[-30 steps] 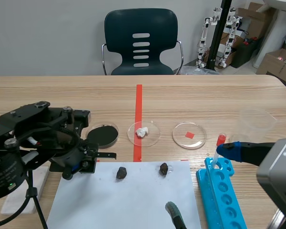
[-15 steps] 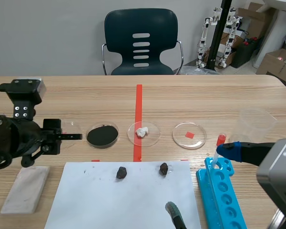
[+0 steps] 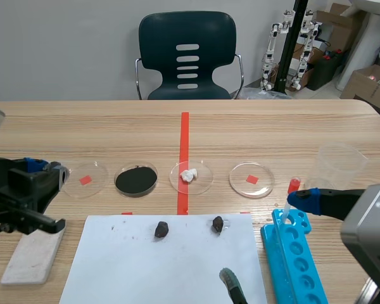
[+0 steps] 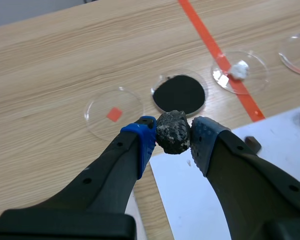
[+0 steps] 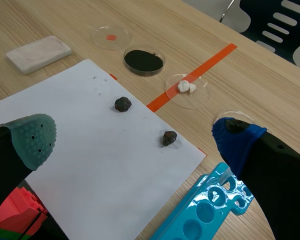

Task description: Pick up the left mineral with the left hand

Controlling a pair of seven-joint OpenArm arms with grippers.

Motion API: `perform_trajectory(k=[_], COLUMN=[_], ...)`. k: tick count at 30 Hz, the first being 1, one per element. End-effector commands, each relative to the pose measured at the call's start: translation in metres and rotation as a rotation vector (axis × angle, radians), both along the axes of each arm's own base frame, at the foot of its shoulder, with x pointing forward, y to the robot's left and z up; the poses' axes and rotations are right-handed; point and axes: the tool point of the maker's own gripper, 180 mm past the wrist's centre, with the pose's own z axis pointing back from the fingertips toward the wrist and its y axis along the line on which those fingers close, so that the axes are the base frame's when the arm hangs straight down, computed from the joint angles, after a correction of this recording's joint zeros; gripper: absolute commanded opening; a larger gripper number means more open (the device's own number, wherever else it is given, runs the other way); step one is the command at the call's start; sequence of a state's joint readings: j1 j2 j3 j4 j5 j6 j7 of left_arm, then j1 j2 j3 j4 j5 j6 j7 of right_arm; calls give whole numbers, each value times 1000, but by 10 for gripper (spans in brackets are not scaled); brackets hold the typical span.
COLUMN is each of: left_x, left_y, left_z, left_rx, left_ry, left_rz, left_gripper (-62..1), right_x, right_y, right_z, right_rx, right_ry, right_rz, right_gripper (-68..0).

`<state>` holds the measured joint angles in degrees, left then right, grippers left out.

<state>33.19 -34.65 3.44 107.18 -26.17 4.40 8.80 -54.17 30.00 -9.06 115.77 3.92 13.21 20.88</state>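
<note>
My left gripper (image 4: 173, 134) is shut on a dark, rough mineral (image 4: 173, 130), pinched between its blue pads and held above the table near the paper's left corner. In the scene view the left gripper (image 3: 38, 176) sits at the far left, and the held mineral is hidden there. Two more dark minerals lie on the white paper (image 3: 171, 266): a left one (image 3: 161, 229) and a right one (image 3: 218, 223). My right gripper (image 5: 135, 140) hangs open over the paper's right side with nothing between its fingers.
Along the paper's far edge stand petri dishes: one with a red square (image 3: 84, 179), black powder (image 3: 136, 180), white lumps (image 3: 191, 176), another red square (image 3: 251, 179). A white block (image 3: 33, 254) lies at the left, with a blue tube rack (image 3: 296, 259) and a plastic cup (image 3: 339, 164) at the right.
The left arm has risen higher above the table, with only a small shift sideways. The right arm and the two minerals on the paper have not moved.
</note>
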Motion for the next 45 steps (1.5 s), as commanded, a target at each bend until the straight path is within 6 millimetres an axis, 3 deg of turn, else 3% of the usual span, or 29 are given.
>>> perform_trajectory(k=[1,8,16,25,45], left_x=[-3,-38,-63,-68,-68], left_y=[-4,-18,-28,-31,-33], left_z=[14,32,41,31,30], left_rx=[-23,-38,-19,90,86], left_ry=[-46,-95,-189,-182,-177], left_rz=[-22,-156,-231,-291,-296], left_gripper=[-509,-509,-509,-509,-509], right_x=[3,3,3,3,3], right_y=[1,1,1,1,1], right_z=[10,10,10,10,10], right_rx=[22,22,22,22,22], right_ry=[-29,-29,-29,-29,-29], right_rz=[-3,-3,-3,-3,-3], right_gripper=[4,4,4,4,4])
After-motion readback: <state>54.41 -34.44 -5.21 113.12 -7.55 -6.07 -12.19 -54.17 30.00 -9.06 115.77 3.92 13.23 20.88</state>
